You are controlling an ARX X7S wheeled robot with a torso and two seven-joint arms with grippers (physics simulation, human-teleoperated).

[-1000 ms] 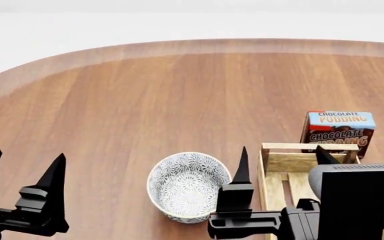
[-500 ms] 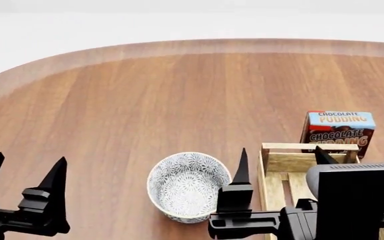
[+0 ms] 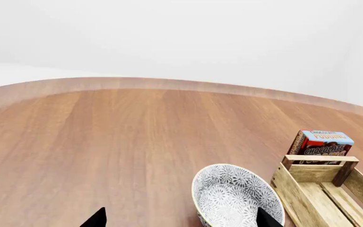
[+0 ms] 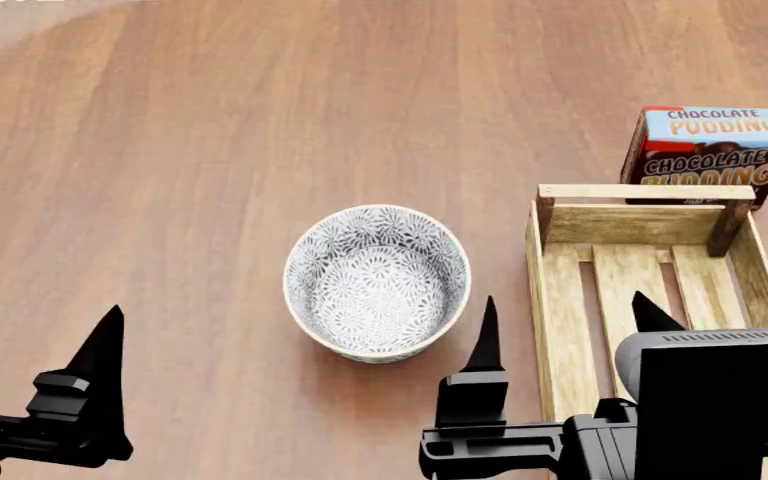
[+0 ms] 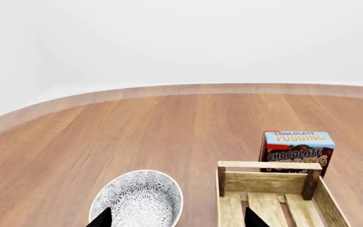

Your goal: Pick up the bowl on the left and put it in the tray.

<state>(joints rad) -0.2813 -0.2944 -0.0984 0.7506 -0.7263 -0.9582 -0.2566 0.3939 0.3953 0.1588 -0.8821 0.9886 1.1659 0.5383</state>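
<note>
Desk (image 4: 224, 150): brown wood-grain top with a curved far edge, carrying all items listed.

Bowl (image 4: 377, 282): round, white with a dense grey-blue floral pattern inside and out. Stands upright on the desk, to the left of the tray and apart from it, a strip of bare wood between them. Not held or touched by either arm. Also seen in the left wrist view (image 3: 237, 196) and the right wrist view (image 5: 138, 198).

Tray (image 4: 564, 300): long light-wood slatted crate with low sides and a raised bar across its far end. Lies on the desk to the right of the bowl; its slatted floor shows nothing inside it in the visible part. The near end is hidden behind the right arm.

Chocolate pudding box (image 4: 711, 150): red, blue and brown carton, standing upright just beyond the tray's far end.

Left gripper (image 4: 37, 345): at the near left edge of the head view, well apart from the bowl. Fingers (image 4: 101, 350) spread, holding nothing.

Right gripper (image 4: 564, 335): at the near edge, over the tray's near left portion. Fingers (image 4: 484, 340) spread, holding nothing; the left one points up just near of the bowl's right side.
</note>
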